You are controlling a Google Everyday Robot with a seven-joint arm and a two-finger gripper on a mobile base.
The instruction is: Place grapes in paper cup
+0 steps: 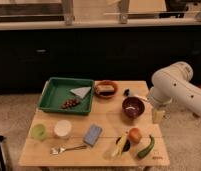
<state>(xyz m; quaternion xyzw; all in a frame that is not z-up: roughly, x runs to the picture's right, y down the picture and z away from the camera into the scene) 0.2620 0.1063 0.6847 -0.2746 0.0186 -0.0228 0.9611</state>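
The grapes (70, 103), a small dark reddish-purple bunch, lie in the green tray (51, 95) at the back left of the wooden table. The white paper cup (62, 129) stands upright near the table's front left, in front of the tray. My white arm reaches in from the right. Its gripper (158, 116) hangs at the table's right edge beside a dark purple bowl (133, 107), far from both the grapes and the cup.
A light-green cup (39, 132) stands left of the paper cup. A blue sponge (92, 134), a fork (69, 148), a banana (121, 145), an orange-red fruit (135, 135) and a green vegetable (146, 147) lie along the front. A brown bowl (106, 89) stands behind, a white napkin (80, 92) in the tray.
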